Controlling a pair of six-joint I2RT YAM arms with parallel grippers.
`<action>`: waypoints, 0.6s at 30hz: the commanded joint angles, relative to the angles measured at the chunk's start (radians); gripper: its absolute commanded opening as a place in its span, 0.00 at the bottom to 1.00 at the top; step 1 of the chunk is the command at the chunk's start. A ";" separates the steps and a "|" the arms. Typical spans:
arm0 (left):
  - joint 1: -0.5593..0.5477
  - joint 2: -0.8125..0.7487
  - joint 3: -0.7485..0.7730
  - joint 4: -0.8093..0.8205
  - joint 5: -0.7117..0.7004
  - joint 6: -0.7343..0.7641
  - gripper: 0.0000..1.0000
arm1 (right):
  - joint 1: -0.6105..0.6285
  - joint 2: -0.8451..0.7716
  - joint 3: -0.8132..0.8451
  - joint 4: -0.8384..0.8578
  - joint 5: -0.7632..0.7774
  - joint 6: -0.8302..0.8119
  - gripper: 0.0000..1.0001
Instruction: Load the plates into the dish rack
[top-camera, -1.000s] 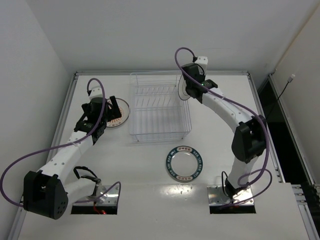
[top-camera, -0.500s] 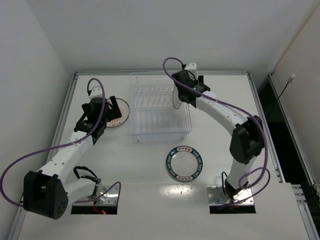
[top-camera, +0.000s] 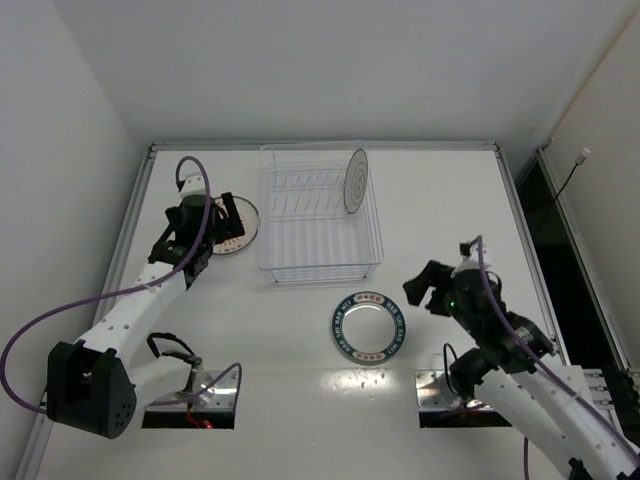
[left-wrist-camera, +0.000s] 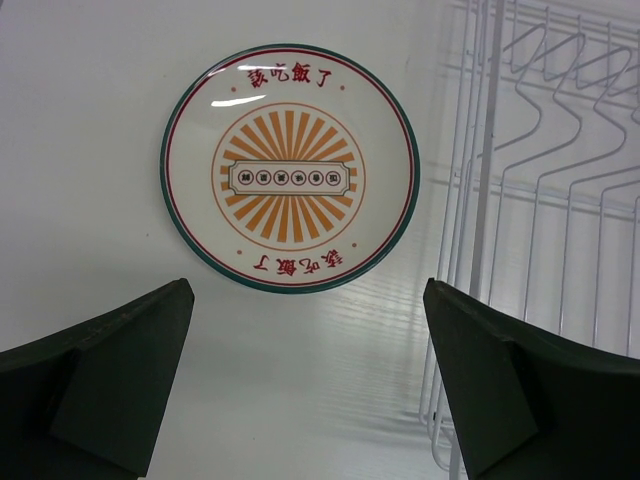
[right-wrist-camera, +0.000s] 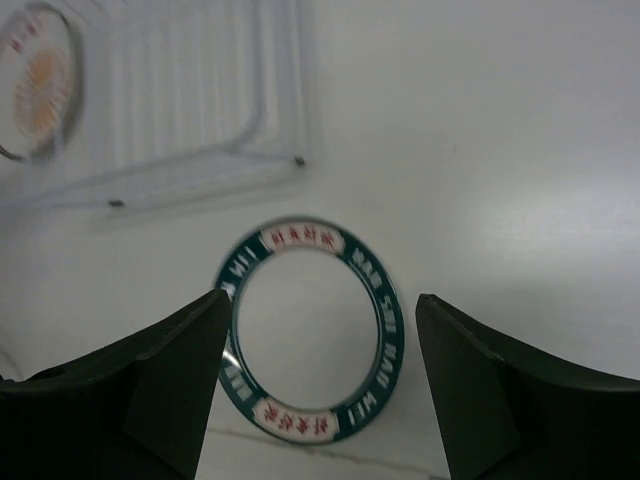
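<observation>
The dish rack (top-camera: 310, 245) stands at the table's middle back. A white plate with thin dark rings (top-camera: 355, 180) stands upright on edge in its far right slots. An orange sunburst plate (top-camera: 240, 222) (left-wrist-camera: 289, 167) lies flat left of the rack, and my left gripper (top-camera: 230, 222) (left-wrist-camera: 308, 300) hovers open just short of it. A plate with a dark-blue decorated rim (top-camera: 368, 325) (right-wrist-camera: 305, 335) lies flat in front of the rack. My right gripper (top-camera: 425, 290) (right-wrist-camera: 320, 300) hangs open to its right and above it, holding nothing.
The rack's wires (left-wrist-camera: 540, 200) run close along the left gripper's right finger. The right wrist view shows the rack's near corner (right-wrist-camera: 290, 155) and the orange plate (right-wrist-camera: 35, 80) blurred beyond it. Raised rails border the table, and the arm bases sit at the near edge.
My right gripper let go of the white plate, which now stands in the rack. It opened and swung back to the near right, above the blue-rimmed plate. The left arm has not moved.
</observation>
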 joint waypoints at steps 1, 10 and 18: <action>-0.005 -0.004 0.022 0.022 0.020 0.007 1.00 | 0.001 -0.076 -0.184 -0.056 -0.225 0.246 0.72; -0.005 0.005 0.013 0.022 0.020 0.007 1.00 | 0.001 -0.469 -0.597 -0.069 -0.368 0.633 0.77; -0.014 0.005 0.013 0.022 0.020 0.007 1.00 | 0.011 -0.170 -0.674 0.145 -0.440 0.655 0.75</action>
